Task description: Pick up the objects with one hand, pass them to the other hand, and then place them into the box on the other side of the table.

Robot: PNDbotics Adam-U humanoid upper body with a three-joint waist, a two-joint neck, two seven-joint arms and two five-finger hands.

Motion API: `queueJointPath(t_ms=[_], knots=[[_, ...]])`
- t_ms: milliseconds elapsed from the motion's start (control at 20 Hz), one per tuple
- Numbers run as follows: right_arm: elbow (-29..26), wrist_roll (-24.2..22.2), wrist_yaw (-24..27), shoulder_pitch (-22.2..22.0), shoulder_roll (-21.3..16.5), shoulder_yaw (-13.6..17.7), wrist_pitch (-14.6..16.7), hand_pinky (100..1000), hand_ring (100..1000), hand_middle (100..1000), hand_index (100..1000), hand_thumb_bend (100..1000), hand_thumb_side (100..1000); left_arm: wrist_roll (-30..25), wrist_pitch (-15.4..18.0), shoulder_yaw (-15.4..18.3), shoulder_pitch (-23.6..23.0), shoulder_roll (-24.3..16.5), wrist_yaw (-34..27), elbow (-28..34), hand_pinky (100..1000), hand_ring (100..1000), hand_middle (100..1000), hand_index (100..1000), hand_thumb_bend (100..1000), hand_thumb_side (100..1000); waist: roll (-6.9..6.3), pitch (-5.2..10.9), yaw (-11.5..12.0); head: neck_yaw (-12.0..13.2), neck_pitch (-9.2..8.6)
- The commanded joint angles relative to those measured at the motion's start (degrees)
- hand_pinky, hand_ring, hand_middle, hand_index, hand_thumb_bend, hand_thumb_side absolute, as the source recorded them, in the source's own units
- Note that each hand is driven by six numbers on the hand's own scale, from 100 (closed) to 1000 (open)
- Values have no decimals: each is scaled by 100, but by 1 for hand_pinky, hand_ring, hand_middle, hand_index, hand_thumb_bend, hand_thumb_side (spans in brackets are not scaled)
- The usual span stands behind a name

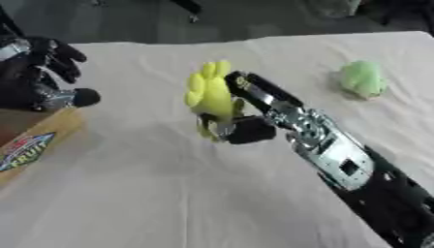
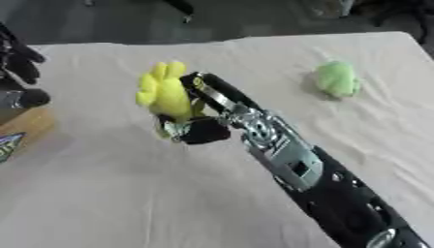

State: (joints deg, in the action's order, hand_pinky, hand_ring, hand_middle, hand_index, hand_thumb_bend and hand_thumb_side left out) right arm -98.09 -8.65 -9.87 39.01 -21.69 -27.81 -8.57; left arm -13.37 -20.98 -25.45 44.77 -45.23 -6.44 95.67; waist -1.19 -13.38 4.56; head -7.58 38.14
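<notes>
So closest to you, your right arm (image 1: 356,169) comes in from the lower right corner and runs diagonally up across the desk (image 1: 152,193), which has a pale, slightly wrinkled cloth over it. At the end of it your right hand (image 1: 241,123) has its fingers and thumb curled round a yellow toy (image 1: 209,94); it looks like a bumpy, lobed thing, maybe a bunch of bananas or a paw shape, honestly can't tell which. The toy sits upright in the grip with its lobes pointing up, and it looks lifted off the cloth rather than resting on it, roughly mid-desk.

Over on the left edge there's the cardboard box (image 1: 38,138), brown with a colourful printed label on its side. Only a corner of it shows, so you can't see what's inside.

Just above the box is your left hand (image 1: 47,63), black, with the fingers spread out and relaxed, not holding anything. It's well apart from the yellow toy, with bare cloth between the two hands.

Further back on the right side of the desk there's a green toy (image 2: 337,79), light green and kind of lumpy, lying on the cloth by itself, well away from both hands.

Past the far edge of the desk it's just dark floor (image 1: 254,19).
</notes>
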Motion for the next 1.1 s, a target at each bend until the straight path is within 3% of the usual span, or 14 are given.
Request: queueJointPath(t_ms=[50,300,750,1100], knots=[[-127,-28,-69,146,37,0,25,744,558,447,612,100,207,209,-44,-31,180,11,-21,45,536,640,582,779,758,475,-15,115,10,23,-45],[-181,-96,-221,212,90,-74,29,740,560,450,614,100,200,600,-243,-177,343,158,5,131,537,640,581,778,757,467,-16,113,25,40,-52],[-89,-196,-818,335,288,-225,104,740,566,456,617,100,189,401,-409,-429,648,477,382,181,546,647,589,782,762,465,-36,117,46,76,-93],[33,-54,-1284,367,340,-236,-116,721,552,440,602,144,167,227,-503,-460,688,531,120,261,546,651,594,786,876,520,-55,106,43,79,-74]])
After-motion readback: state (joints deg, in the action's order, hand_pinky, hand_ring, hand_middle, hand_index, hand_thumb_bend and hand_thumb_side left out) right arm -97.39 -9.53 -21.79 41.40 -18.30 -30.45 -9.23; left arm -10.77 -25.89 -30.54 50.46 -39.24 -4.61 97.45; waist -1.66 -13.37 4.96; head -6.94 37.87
